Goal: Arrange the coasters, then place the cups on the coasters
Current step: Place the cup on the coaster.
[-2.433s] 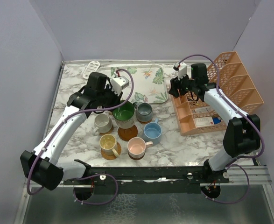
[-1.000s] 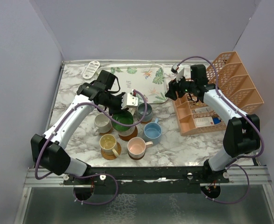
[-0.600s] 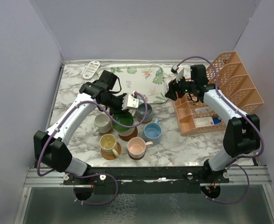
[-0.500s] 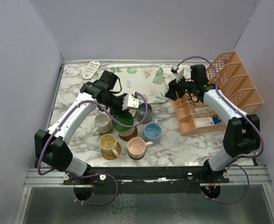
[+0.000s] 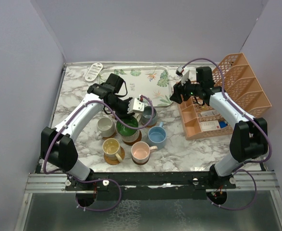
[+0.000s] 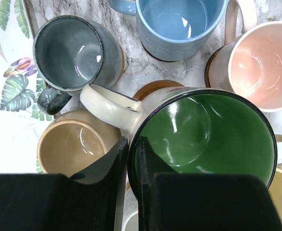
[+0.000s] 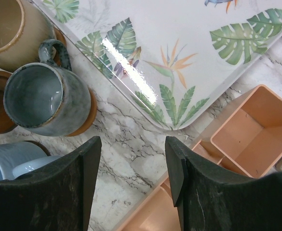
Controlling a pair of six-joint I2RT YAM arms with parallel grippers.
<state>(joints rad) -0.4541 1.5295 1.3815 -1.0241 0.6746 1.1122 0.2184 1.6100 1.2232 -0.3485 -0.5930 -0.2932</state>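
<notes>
My left gripper [image 5: 132, 109] [image 6: 131, 147] is shut on the rim of the green cup [image 5: 127, 126] [image 6: 203, 139], one finger inside and one outside beside its cream handle. The cup is over a wooden coaster [image 6: 153, 89]; whether it rests on the coaster I cannot tell. Around it stand the grey-blue cup [image 6: 71, 50] [image 7: 37, 98], tan cup [image 6: 73, 144], light blue cup [image 5: 156, 136], pink cup [image 5: 141, 151], yellow cup [image 5: 111, 147] and cream-white cup [image 5: 105, 126], brown coasters showing under several. My right gripper [image 5: 179, 93] [image 7: 133, 144] hangs open over bare marble, empty.
The leaf-patterned tray [image 5: 150, 82] [image 7: 179, 48] lies at the back, touching the cup cluster's far side. The orange mesh rack [image 5: 232, 96] [image 7: 246, 130] stands at the right, close under my right gripper. A white flat device [image 5: 93, 71] lies at the back left.
My left arm has swung its elbow and wrist a little to the right, still gripping the green cup, which has barely shifted. The right arm has not moved.
</notes>
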